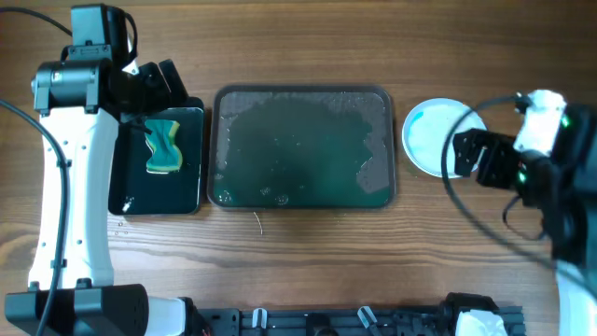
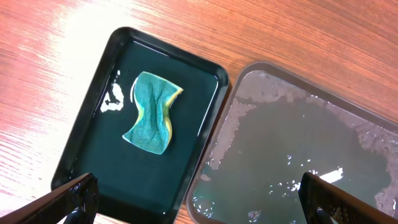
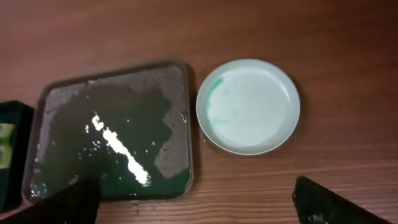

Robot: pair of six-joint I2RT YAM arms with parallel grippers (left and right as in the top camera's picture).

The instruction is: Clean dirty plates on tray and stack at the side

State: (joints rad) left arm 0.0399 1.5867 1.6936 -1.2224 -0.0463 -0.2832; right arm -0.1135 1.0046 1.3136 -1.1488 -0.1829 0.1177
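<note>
Round pale plate with teal smear, set on wooden table just right of large grey-green soapy tray, likely the stacking spot. Wavy green-yellow sponge parked in glossy black tray. Left gripper and right gripper spread open, empty.

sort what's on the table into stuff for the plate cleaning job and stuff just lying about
For the job: wet grey-green tray, nothing on it; plate with a teal smear, on the table beside it; green-yellow sponge; black tray holding the sponge.
Lying about: thin pale strand near the grey-green tray.
</note>
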